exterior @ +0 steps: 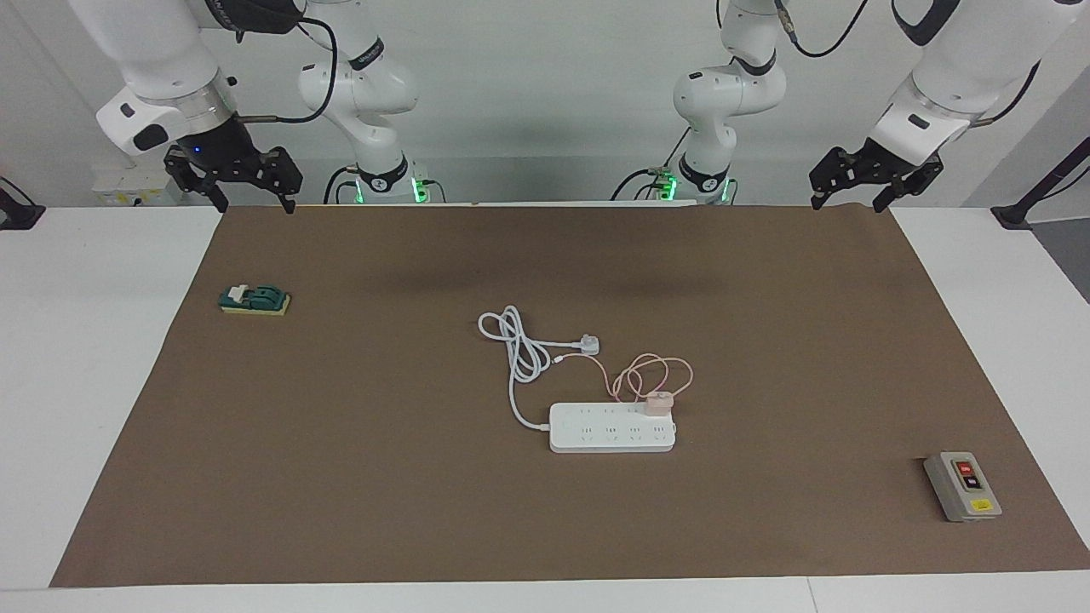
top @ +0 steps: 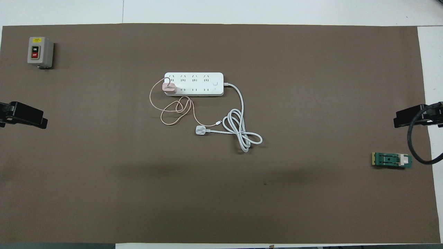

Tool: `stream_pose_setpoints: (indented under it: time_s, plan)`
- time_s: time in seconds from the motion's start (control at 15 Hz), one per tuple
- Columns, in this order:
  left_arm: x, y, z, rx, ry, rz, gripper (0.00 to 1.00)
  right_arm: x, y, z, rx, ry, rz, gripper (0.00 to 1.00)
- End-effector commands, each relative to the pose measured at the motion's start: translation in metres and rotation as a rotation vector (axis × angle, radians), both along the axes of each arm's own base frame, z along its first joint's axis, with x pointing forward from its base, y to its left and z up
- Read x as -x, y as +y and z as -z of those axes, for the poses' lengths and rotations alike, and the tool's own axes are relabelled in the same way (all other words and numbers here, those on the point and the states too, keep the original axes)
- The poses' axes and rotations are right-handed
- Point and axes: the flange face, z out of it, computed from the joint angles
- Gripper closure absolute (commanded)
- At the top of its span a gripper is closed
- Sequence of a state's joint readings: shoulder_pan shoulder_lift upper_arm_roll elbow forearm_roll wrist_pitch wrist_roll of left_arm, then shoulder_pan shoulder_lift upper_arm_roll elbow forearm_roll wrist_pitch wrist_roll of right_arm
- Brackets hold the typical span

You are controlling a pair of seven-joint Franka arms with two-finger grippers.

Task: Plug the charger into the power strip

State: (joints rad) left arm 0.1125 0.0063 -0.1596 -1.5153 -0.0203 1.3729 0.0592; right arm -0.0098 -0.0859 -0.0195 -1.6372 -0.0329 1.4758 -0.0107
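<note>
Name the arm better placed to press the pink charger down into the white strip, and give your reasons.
Left, marginally. The pale pink cube-shaped charger sits on the long white power strip at its end toward the left arm, so the left gripper has the shorter reach. The right gripper waits over the mat's edge.

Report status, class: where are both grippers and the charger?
Left gripper and right gripper open, waiting raised at the robots' edge of the mat. Charger sits on the power strip, at its left-arm end. Nothing in the way.
</note>
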Motion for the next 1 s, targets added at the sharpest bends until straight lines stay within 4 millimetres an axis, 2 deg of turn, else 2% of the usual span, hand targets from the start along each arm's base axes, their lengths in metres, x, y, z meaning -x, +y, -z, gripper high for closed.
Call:
stream_pose_setpoints:
  time_s: [0.0,0.33,0.6,0.74,0.94]
  plan:
    - [-0.01,0.003,0.005,-0.013,0.015,-0.019,0.0,0.007,0.001,-0.004,-0.018,0.003,-0.017,0.0]
    - [-0.015,-0.004,0.011,-0.017,0.015,-0.056,0.0,0.007,0.001,-0.004,-0.018,0.003,-0.019,0.0]
    - [-0.015,0.006,0.016,-0.02,0.014,-0.072,0.0,0.007,0.001,-0.004,-0.018,0.003,-0.019,0.0]
    - [-0.019,0.006,0.013,-0.017,-0.026,-0.075,0.0,0.007,0.001,-0.004,-0.018,0.003,-0.019,0.0]
    - [-0.024,0.006,0.019,-0.016,-0.029,-0.075,0.0,0.007,0.001,-0.004,-0.018,0.003,-0.02,0.0]
